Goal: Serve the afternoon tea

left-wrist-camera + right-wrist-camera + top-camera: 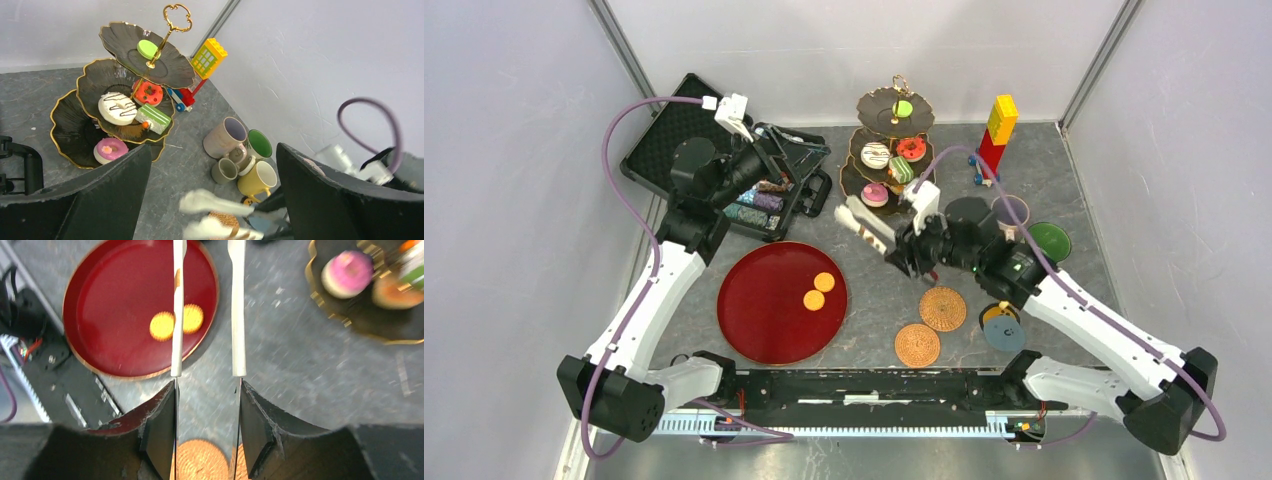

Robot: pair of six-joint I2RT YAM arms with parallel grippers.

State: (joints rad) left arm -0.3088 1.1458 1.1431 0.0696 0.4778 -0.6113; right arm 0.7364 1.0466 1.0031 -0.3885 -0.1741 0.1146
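Because the right arm (pixel 1064 300) covers them from above, the mugs (pixel 1050 241) show only partly behind the right gripper (pixel 896 247), which clamps tongs (pixel 861 222) pointing just short of the stand (pixel 874 110). From the left wrist, the left gripper (pixel 212 152) stands wide apart; stand and sweets (pixel 117 107) lie ahead-left, tongs blurred below. From the right wrist, tong tips are cut off at the top; the tray (pixel 100 305) with two macarons (pixel 162 326) lies ahead-left, the stand ahead-right.

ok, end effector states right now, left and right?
left end effector: open, nothing between the fingers.
right end effector: closed on the tongs.
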